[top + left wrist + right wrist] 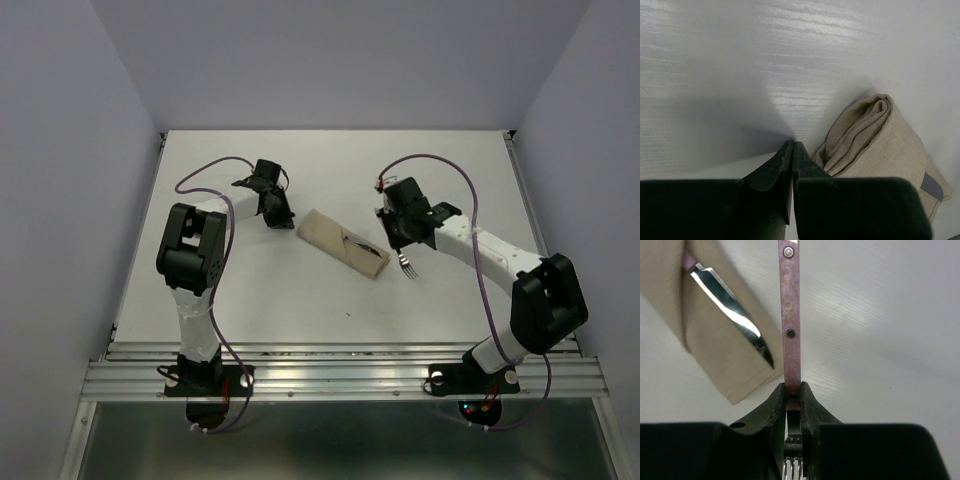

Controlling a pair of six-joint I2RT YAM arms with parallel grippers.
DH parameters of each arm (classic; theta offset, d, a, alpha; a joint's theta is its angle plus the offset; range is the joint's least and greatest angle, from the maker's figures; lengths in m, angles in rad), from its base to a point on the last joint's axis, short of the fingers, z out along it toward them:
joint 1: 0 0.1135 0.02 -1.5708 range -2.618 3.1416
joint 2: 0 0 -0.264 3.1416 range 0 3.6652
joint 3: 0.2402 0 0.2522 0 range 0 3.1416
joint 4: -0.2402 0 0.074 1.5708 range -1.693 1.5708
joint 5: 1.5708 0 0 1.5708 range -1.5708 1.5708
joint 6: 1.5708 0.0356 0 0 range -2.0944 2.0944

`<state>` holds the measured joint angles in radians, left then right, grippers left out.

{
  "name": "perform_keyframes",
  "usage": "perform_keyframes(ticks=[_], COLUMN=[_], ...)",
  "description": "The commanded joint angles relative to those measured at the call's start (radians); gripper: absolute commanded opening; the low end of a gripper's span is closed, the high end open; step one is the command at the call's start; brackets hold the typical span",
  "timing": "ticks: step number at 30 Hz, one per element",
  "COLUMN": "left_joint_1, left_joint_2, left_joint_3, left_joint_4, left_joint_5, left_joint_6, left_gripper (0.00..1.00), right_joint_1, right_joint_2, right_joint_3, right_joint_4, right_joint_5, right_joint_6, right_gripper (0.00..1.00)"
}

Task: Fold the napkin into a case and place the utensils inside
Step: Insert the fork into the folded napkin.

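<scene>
The napkin (338,243) lies folded as a narrow beige case (715,347) at the table's middle. A knife (732,315) sticks out of its open end, silvery blade showing. My right gripper (792,390) is shut on the fork's pinkish handle (791,315), just right of the case's end; the tines (407,266) point back toward the arm's base. My left gripper (792,145) is shut with nothing between its fingers, its tip on the table beside the rolled left end of the case (875,140). In the top view it (281,217) stands just left of the cloth.
White walls enclose the table (250,290) at the back and on both sides. A metal rail (340,375) runs along the near edge by the arm bases. Purple cables (440,160) loop above both arms.
</scene>
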<state>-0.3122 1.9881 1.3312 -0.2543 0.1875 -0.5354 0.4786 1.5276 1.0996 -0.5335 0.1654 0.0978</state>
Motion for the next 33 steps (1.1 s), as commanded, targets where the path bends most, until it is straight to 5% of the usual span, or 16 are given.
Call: perform_keyframes(ticks=[1, 16, 33], left_joint_1=[-0.005, -0.011, -0.019], left_joint_2=[-0.012, -0.002, 0.005], left_joint_3=[0.01, 0.062, 0.071], left_joint_4=[0.018, -0.013, -0.014], left_joint_5=[0.032, 0.046, 0.079], left_joint_6=[-0.003, 0.02, 0.023], left_gripper=[0.13, 0.13, 0.13], right_joint_1=[0.127, 0.203, 0.221], right_joint_2=[0.003, 0.051, 0.147], right_joint_3=[0.054, 0.063, 0.085], right_joint_4=[-0.085, -0.115, -0.106], right_joint_5=[0.04, -0.075, -0.078], right_joint_6=[-0.18, -0.363, -0.38], right_gripper=[0.01, 0.01, 0.01])
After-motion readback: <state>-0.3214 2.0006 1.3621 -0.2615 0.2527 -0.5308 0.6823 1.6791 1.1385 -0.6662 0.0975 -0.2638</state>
